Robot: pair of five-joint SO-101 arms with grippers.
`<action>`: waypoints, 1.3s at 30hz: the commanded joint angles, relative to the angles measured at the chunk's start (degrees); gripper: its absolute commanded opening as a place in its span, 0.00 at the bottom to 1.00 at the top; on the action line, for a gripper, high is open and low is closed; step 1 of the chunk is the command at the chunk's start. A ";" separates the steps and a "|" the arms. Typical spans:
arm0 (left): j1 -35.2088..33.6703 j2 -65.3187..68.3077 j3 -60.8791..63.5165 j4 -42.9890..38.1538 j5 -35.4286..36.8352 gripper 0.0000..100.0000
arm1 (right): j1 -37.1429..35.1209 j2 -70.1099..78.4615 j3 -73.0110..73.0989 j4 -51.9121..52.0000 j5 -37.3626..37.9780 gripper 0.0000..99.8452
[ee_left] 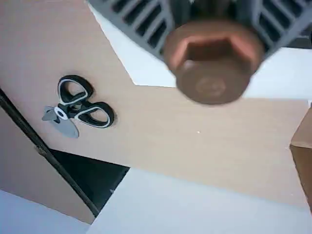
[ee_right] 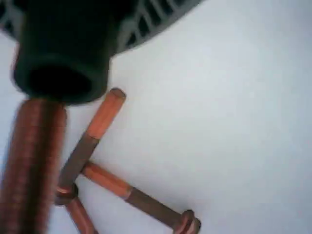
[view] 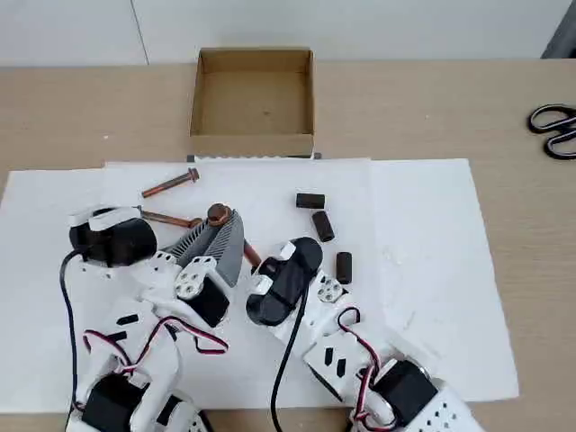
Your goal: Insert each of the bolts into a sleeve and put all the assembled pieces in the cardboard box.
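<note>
High view, three loose sleeves (view: 310,200) (view: 322,225) (view: 344,266); left gripper (ee_left: 212,19) clamps bolt (ee_left: 213,63); right gripper (ee_right: 73,24) clamps sleeve (ee_right: 61,56)

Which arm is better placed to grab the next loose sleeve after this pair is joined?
Probably right: the three loose sleeves lie beside the right arm, whereas the left tool, holding a bolt, sits nearer the spare bolts.

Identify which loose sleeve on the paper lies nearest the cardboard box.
The crosswise sleeve just in front of the cardboard box; the other two lie farther down the paper, nearer the arms.
</note>
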 commanded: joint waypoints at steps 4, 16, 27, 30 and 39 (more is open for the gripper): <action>0.53 -0.53 -0.75 -1.58 0.00 0.01 | 0.13 -0.66 -0.18 -2.68 0.53 0.00; 0.70 -0.35 -2.51 -0.44 0.00 0.01 | 2.33 -0.75 -0.09 -2.77 0.53 0.00; 4.04 -0.26 -2.42 2.20 0.00 0.01 | 1.98 -0.66 -0.26 -5.76 0.62 0.00; 3.87 -0.26 -2.24 2.20 0.00 0.01 | 1.98 -0.75 -0.35 -5.67 1.49 0.00; 0.09 -0.26 -2.15 -1.14 -0.18 0.01 | 1.89 -0.75 -0.35 -5.49 2.46 0.00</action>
